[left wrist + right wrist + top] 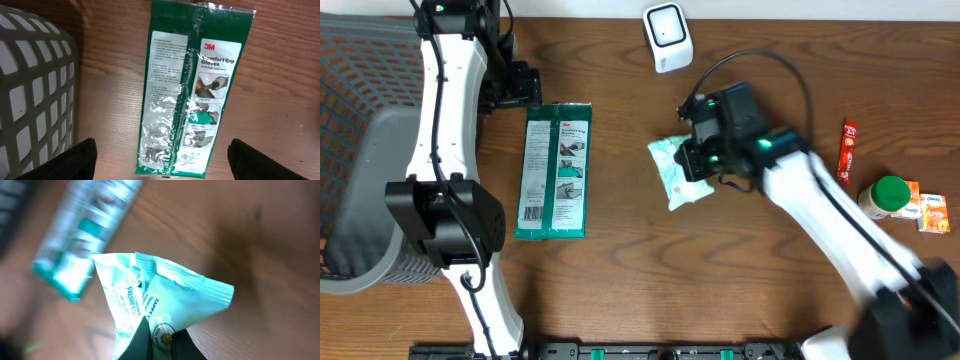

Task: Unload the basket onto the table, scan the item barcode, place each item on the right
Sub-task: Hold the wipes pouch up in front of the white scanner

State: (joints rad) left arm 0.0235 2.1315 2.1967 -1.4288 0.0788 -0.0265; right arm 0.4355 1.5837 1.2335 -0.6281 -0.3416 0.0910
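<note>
A pale teal wipes packet is lifted off the brown table, pinched at its lower edge by my right gripper, which is shut on it. The white barcode scanner stands at the back middle of the table, apart from the packet. No barcode shows on the packet's visible face. A green glove pack lies flat on the left, its barcode facing up. My left gripper hovers open by the pack's far end, holding nothing.
A grey slatted basket fills the left side. At the right edge lie a red sachet, a green-capped bottle and small orange packets. A black cable loops behind the right arm.
</note>
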